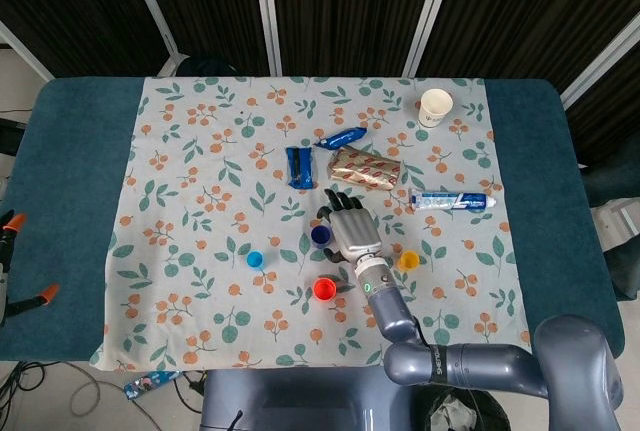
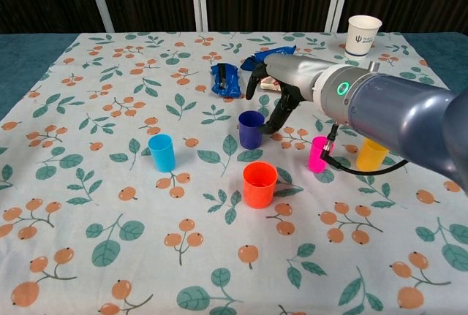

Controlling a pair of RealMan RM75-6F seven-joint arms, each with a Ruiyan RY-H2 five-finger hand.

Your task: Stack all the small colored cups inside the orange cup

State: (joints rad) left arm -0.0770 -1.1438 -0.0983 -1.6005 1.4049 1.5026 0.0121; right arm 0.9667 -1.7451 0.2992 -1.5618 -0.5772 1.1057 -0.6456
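Chest view: right hand [image 2: 276, 85], fingers spread and empty, partly hides the foil packet [image 2: 274, 85] behind the dark blue cup [image 2: 251, 129].

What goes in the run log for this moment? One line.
right hand: open, beside dark blue cup | left hand: open, at the table's left edge | orange cup: empty, upright | cups stacked: none

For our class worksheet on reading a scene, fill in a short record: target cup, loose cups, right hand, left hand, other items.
target cup: orange cup, upright and empty, near the table's front
loose cups: dark blue cup, light blue cup, pink cup, yellow cup, all upright on the cloth
right hand: fingers spread beside the dark blue cup, holding nothing
left hand: open at the table's left edge, holding nothing
other items: white paper cup, toothpaste tube, snack packets
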